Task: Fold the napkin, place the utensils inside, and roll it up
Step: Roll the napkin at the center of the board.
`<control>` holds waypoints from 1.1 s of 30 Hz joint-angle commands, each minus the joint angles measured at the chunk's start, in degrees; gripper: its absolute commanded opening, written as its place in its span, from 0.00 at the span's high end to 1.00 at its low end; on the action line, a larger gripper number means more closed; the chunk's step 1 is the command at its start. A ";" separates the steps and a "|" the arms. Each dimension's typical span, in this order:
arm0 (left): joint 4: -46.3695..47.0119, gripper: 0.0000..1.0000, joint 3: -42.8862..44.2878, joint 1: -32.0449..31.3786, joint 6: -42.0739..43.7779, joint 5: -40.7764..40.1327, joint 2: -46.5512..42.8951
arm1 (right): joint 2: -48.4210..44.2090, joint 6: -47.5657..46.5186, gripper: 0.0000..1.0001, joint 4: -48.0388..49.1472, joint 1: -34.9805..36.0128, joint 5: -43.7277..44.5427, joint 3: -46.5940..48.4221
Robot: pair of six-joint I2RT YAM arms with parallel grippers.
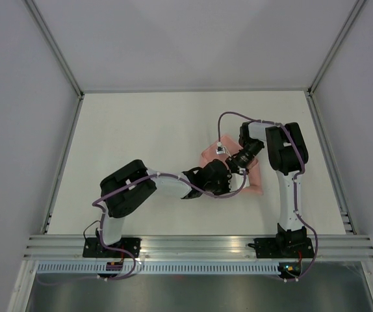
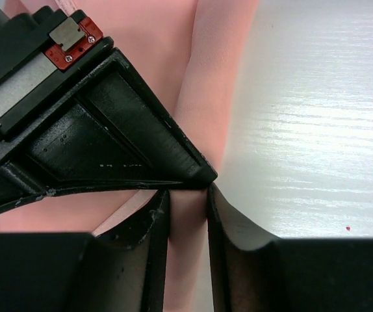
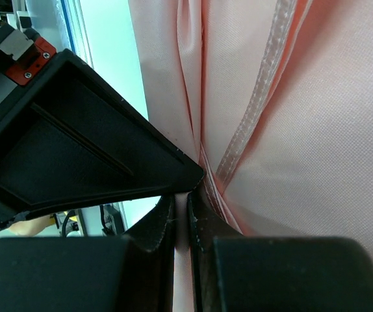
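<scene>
Right of table (image 1: 141, 130) centre, left gripper (image 2: 188, 195) and right gripper (image 3: 186, 198) each pinch the napkin (image 3: 316, 162); its fold runs twelve-to-six through both.

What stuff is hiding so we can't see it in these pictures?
- Utensils: in no view. Whether they lie under the napkin or the arms cannot be told.
- Middle of the napkin: top view, covered by the left gripper and right gripper.
- Napkin's outer edges: both wrist views, cut off by the picture borders and black gripper parts.
- How the napkin is folded: top view, too small.
</scene>
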 commanded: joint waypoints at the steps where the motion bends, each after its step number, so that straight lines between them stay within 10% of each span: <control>1: -10.20 0.90 2.17 1.18 -3.94 8.22 4.44 | 2.10 -2.77 0.87 8.67 0.01 5.18 1.13; 12: -17.15 0.98 5.69 5.84 -8.42 20.62 6.91 | -3.95 1.71 0.48 10.69 -0.87 2.72 1.39; 33: -29.63 0.98 17.99 16.03 -14.49 40.31 18.69 | -32.40 12.17 0.44 33.85 -9.22 1.92 -14.40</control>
